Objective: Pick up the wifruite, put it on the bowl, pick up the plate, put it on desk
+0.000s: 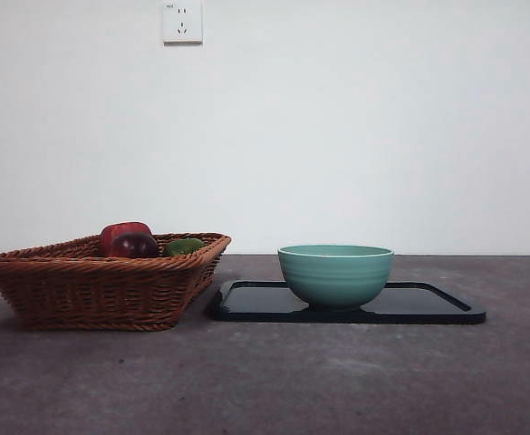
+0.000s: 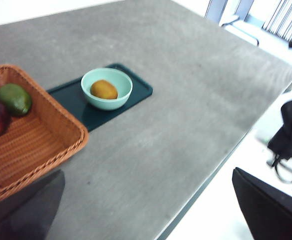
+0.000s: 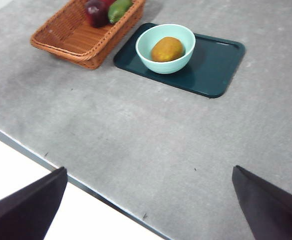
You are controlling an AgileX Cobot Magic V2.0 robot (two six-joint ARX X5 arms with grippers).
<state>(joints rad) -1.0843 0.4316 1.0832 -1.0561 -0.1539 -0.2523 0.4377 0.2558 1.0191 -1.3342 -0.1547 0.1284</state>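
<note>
1. Bare desk [image 1: 274, 381], dark grey and mottled, fills the foreground of the front view, with nothing on it ahead of the tray.
2. Landmark: mint-teal bowl [image 1: 335, 274], ribbed outside with a paler rim, standing upright.
3. Under the bowl lies a flat dark tray [image 1: 428, 304]. The bowl sits on the tray's end nearer the basket; the tray's far end is bare.
4. Inside the bowl rests the wifruite [image 3: 167, 49], orange-brown and dull-skinned, lying on the bowl's bottom. It shows only from the wrist views; from the front view the bowl's wall hides it.
5. Beside the bowl, just past the tray's edge, stands a woven brown basket [image 1: 92, 290]. Its rim comes very close to the tray; contact cannot be told.
6. In the basket, at the side nearer the bowl, are a dark purple-red fruit [image 1: 134, 245] and a green fruit [image 1: 184, 246], side by side. A red shape shows behind the dark one in the front view.
7. Left gripper [image 2: 150, 220]: well away from the bowl, over the desk's near edge. Jaws stand wide apart, nothing between them.
8. Right gripper [image 3: 150, 210]: also well back from the bowl, at the desk's edge. Jaws spread wide, holding nothing.
9. Neither arm appears in the front view.
10. On the wall far behind the bowl, a white socket [image 1: 182, 22].
</note>
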